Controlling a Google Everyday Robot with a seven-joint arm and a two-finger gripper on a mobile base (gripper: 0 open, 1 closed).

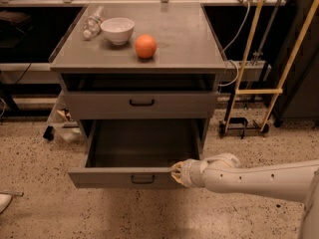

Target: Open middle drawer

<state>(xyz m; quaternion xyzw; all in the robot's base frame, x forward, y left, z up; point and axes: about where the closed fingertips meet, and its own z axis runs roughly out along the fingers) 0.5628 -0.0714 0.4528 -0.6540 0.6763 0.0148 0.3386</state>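
Observation:
The middle drawer (114, 177) is the low grey one with a small black loop handle (142, 179). It stands pulled far out of the grey cabinet, and its plain grey inside is bare. My gripper (176, 172) sits at the top rim of the drawer's front panel, right of the handle, touching or almost touching the rim. The white arm (259, 180) reaches in from the right edge of the camera view. Above the open drawer, a taller-fronted drawer (99, 104) with the same handle is partly open.
On the cabinet top (184, 44) stand a white bowl (117, 30), an orange (145, 46) and a lying clear bottle (92, 23). A yellow-framed cart (255, 90) stands right of the cabinet. Speckled floor (40, 203) surrounds the drawer's front.

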